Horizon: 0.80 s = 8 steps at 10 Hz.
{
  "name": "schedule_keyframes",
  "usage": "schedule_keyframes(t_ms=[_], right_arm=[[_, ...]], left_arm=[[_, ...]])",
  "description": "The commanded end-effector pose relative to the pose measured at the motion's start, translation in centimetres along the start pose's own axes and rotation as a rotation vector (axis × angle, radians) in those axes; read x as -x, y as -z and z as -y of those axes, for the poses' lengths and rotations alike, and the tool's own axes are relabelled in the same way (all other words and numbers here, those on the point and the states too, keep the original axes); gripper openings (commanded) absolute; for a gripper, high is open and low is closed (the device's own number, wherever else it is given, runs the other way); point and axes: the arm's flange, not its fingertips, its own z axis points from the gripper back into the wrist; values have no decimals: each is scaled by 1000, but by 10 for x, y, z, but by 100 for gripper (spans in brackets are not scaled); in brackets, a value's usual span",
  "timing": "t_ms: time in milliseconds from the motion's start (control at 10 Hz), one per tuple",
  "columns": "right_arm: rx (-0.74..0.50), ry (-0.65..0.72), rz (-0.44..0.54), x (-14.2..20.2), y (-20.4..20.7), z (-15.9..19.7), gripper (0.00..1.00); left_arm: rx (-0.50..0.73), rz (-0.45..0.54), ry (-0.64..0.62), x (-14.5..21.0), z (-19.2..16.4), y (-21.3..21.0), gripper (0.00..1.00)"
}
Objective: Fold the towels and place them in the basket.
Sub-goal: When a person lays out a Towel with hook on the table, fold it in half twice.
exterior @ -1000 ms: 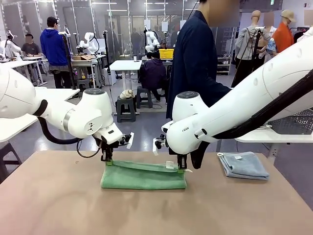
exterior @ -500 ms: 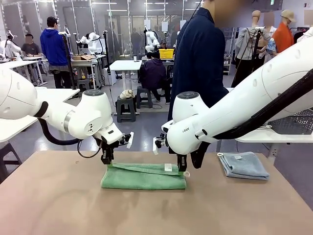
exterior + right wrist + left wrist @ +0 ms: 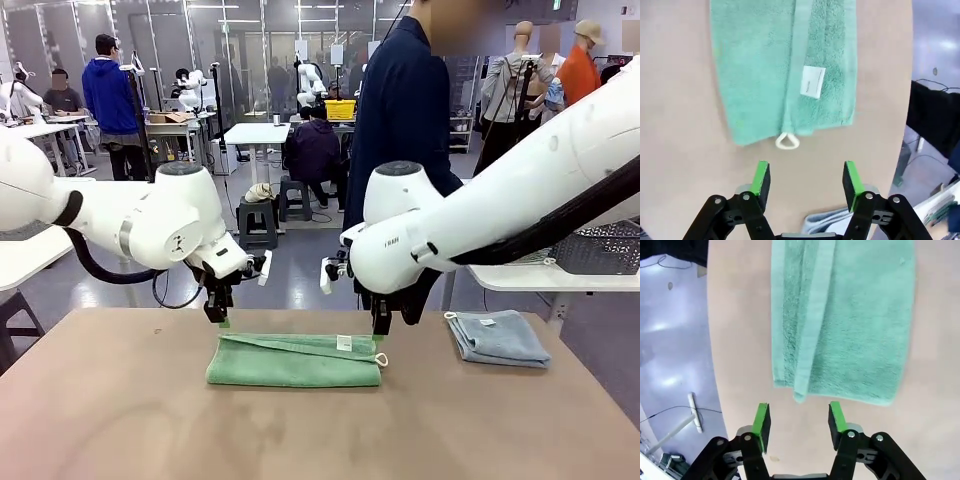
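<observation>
In the front view, we see a green towel (image 3: 295, 360) lying folded into a long band on the brown table (image 3: 100, 420), near its middle. The left gripper (image 3: 218, 318) hangs just above the towel's left end and the right gripper (image 3: 381, 330) just above its right end; neither touches the cloth. A folded grey-blue towel (image 3: 497, 337) lies apart on the table, toward the right. A dark mesh basket (image 3: 600, 248) sits on a white side table at the far right. A person (image 3: 400, 110) in dark clothing stands at the far side.

In the left wrist view, we look down past the left gripper (image 3: 799, 412). Its green pads stand apart with only bare table between them, and the green towel (image 3: 840, 315) ends just beyond the fingertips.

In the right wrist view, the right gripper (image 3: 806, 177) is likewise spread wide and holds nothing. Just beyond it lies the green towel (image 3: 765, 65), showing its white label (image 3: 813, 81) and its pale corner loop (image 3: 787, 141), which rests on the table.
</observation>
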Motion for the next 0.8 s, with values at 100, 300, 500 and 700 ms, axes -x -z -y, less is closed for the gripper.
schedule_keyframes(t_ms=[100, 300, 500, 700], right_arm=[[-79, 91, 8, 32, -86, -47, 73], [-48, 168, 10, 48, -134, -75, 92], [-55, 384, 22, 64, -167, -98, 100], [-65, 511, 39, 70, -180, -106, 100]], left_arm=[[61, 138, 4, 45, 39, -85, 60], [37, 200, 19, 74, 60, -129, 80], [44, 311, -5, 119, 69, -152, 100], [59, 448, -19, 159, 72, -156, 100]])
